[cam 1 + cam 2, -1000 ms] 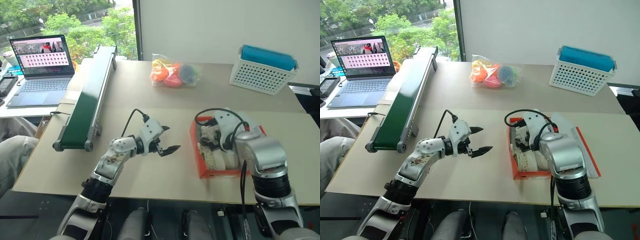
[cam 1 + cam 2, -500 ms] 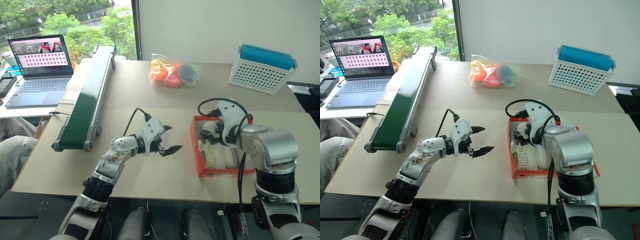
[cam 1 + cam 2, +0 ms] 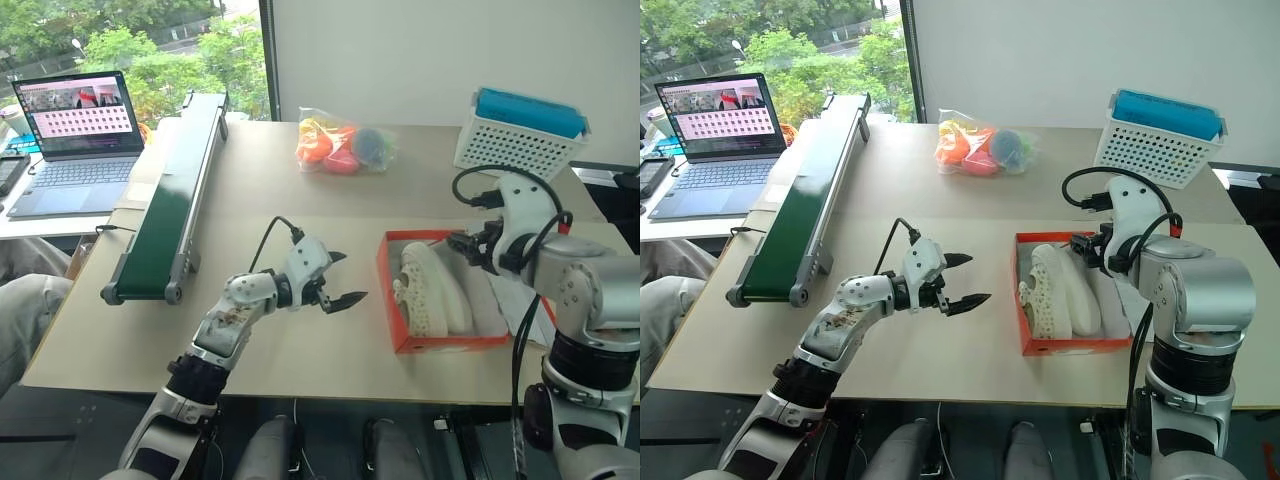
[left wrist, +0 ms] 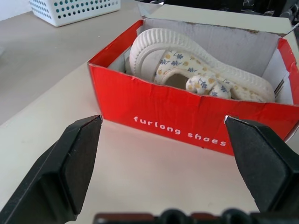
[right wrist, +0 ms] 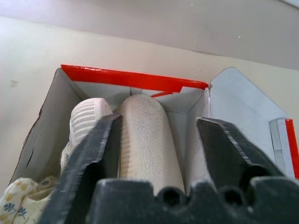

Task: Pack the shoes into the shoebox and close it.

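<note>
The shoebox is sitting open on the near right part of the table, its long axis running away from the robot, and its lid is lying flat on the tabletop to the right. The 2 shoes are lying inside it side by side, lengthwise along the box, tilted on their sides with the ribbed soles showing; which end holds the toes I cannot tell. The box's near edge is standing close to the table's front edge, while bare tabletop is stretching open to its left.

The right gripper is hanging over the far right corner of the box, its fingers parted and holding nothing. A second ago it was down inside the box among the shoes; now it is up and further right, clear of them, and its fingers are standing closer together than before.

The left gripper is hovering over that bare stretch to the left of the box, spread wide and empty, pointing toward the box's red side, unmoved from a second ago.

Farther off, a conveyor, a bag of toys and a white basket are standing well apart from the box.
</note>
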